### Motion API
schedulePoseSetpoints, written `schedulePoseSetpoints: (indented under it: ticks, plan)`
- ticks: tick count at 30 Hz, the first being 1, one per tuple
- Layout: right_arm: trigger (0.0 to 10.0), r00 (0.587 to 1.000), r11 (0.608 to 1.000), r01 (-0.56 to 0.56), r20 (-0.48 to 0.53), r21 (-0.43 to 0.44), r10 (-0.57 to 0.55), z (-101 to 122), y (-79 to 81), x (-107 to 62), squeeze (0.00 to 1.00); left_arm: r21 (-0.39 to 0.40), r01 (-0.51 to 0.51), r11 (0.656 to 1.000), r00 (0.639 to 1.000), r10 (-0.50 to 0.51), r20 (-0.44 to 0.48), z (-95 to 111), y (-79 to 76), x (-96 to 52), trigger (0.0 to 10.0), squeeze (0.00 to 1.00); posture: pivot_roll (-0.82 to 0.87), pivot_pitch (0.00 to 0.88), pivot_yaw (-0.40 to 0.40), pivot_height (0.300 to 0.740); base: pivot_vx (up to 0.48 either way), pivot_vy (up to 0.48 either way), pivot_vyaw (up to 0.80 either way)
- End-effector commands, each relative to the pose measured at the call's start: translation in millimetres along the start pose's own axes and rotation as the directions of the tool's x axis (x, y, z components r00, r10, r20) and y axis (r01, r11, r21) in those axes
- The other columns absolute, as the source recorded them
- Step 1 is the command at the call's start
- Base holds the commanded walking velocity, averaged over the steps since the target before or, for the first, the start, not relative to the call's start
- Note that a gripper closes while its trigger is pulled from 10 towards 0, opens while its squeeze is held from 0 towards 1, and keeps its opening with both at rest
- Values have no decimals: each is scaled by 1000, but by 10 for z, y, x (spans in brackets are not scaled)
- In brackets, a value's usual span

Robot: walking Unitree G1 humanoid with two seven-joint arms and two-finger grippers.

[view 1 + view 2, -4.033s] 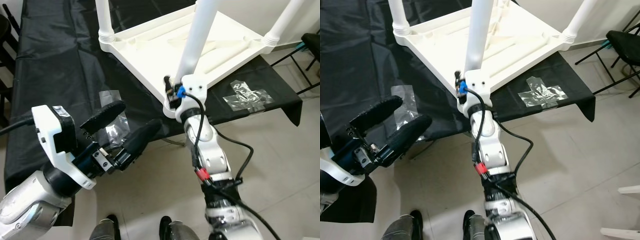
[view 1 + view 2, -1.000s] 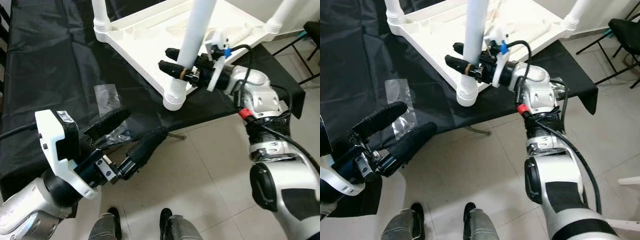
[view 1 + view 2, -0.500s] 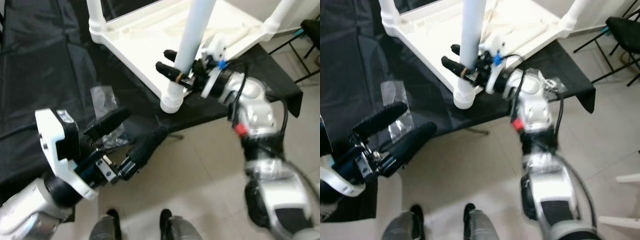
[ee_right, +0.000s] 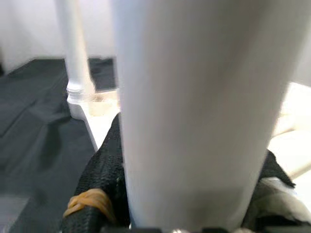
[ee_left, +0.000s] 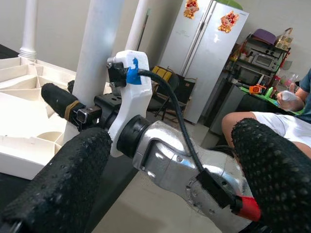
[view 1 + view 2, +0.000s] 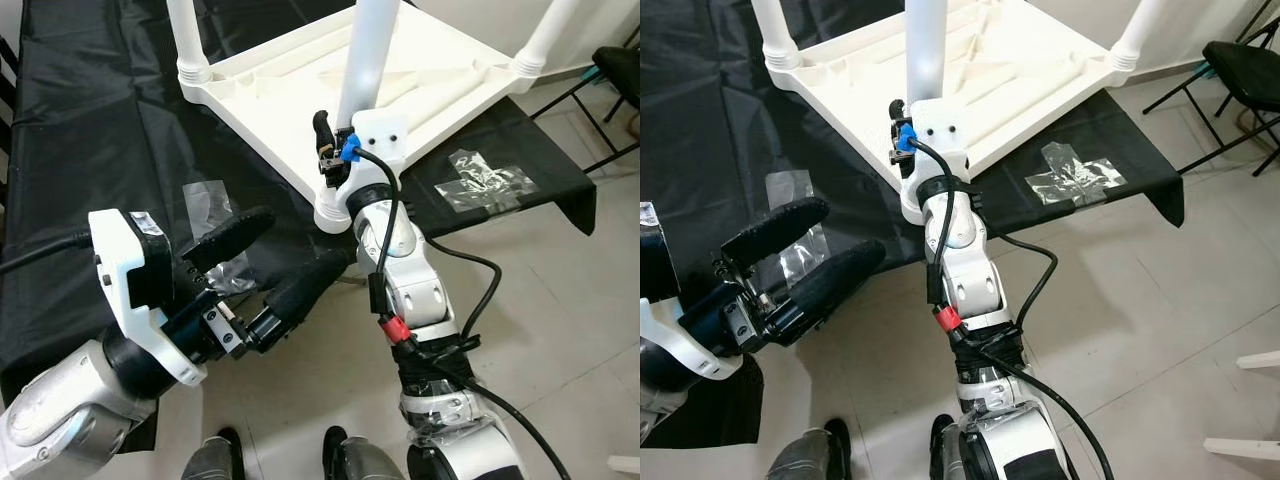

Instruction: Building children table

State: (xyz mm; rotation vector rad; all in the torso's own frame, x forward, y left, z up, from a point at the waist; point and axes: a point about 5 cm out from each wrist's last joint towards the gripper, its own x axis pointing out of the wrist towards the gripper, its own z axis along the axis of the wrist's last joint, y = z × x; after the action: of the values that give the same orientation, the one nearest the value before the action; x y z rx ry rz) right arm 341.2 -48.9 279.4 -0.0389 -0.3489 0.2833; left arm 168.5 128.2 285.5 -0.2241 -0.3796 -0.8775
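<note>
We find our right gripper (image 4: 184, 213) clamped around the near table leg (image 6: 362, 60), just above its socket on the upturned white table (image 6: 300, 90). Our left gripper (image 6: 268, 262) hangs wide, below and apart from the leg.

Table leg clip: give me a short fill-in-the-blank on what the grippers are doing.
1. The right gripper has its fingers around the white table ____.
2. The upturned table top rests on a ____ cloth.
3. The left gripper is ____ and holds nothing.

Missing words: leg; black; open
</note>
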Motion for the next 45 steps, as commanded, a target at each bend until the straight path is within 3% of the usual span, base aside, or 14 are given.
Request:
schedulePoseSetpoints:
  ticks: [1, 5, 9, 13, 17, 18, 19, 25, 31, 32, 34, 35, 41, 45]
  plan:
    - [10000, 987, 983, -120, -87, 140, 133, -232, 140, -135, 1000, -15, 9, 1000, 1000, -9, 1, -27, -13, 9, 10000, 0, 66, 341, -78, 740, 0, 0, 0]
    - [10000, 968, 953, -245, -11, 179, 251, -123, 82, -173, 1000, -16, 10, 1000, 1000, -10, 2, -31, -22, 14, 10000, 0, 69, 347, -82, 740, 0, 0, 0]
    - [10000, 779, 757, -626, 100, 185, 619, 49, -198, -282, 1000, -17, -3, 1000, 1000, 3, -4, -36, -28, -8, 10000, 0, 72, 359, -89, 740, 0, 0, 0]
    - [10000, 678, 675, -734, 32, 77, 734, 81, -422, -277, 1000, -17, -9, 1000, 1000, 9, -8, -34, -39, -21, 10000, 0, 86, 367, -92, 740, 0, 0, 0]
    - [10000, 640, 638, -767, 5, 73, 769, 102, -524, -231, 1000, -17, -10, 1000, 1000, 10, -7, -24, -52, -24, 10000, 0, 95, 372, -92, 740, 0, 0, 0]
    - [10000, 642, 641, -765, -8, 64, 766, 101, -577, -175, 953, -15, -13, 1000, 1000, 13, -10, -20, -55, -28, 10000, 0, 103, 376, -92, 740, 0, 0, 0]
    - [10000, 660, 660, -750, -22, 48, 751, 106, -647, -91, 0, -14, -16, 1000, 1000, 16, -13, -14, -62, -34, 10000, 0, 113, 383, -97, 740, 0, 0, 0]
    - [10000, 653, 654, -755, -34, 35, 756, 154, -774, 31, 0, -12, -26, 1000, 1000, 26, -18, 1, -87, -57, 10000, 0, 124, 394, -99, 740, 0, 0, 0]
    - [10000, 519, 520, -854, -60, 13, 853, 244, -804, 62, 0, -13, -32, 999, 999, 31, -20, 18, -110, -75, 10000, 0, 131, 403, -99, 740, 0, 0, 0]
    - [4353, 505, 507, -862, -58, 18, 861, 260, -814, 79, 0, -12, -32, 999, 999, 31, -22, 20, -111, -76, 10000, 0, 128, 404, -99, 740, 0, 0, 0]
    - [4353, 505, 507, -862, -58, 18, 861, 260, -814, 79, 0, -12, -32, 999, 999, 31, -22, 20, -111, -76, 10000, 0, 128, 404, -99, 740, 0, 0, 0]
    - [0, 496, 497, -867, -60, 17, 866, 270, -820, 91, 0, -13, -32, 999, 999, 32, -22, 21, -112, -76, 10000, 0, 128, 404, -99, 740, 0, 0, 0]
    - [0, 479, 480, -877, -82, -4, 874, 281, -842, 120, 0, -14, -32, 999, 999, 32, -23, 26, -112, -73, 10000, 0, 127, 405, -98, 740, 0, 0, 0]
    - [0, 526, 525, -850, -107, -43, 844, 244, -884, 61, 0, -16, -31, 999, 999, 31, -22, 24, -112, -65, 10000, 0, 111, 398, -100, 740, 0, 0, 0]
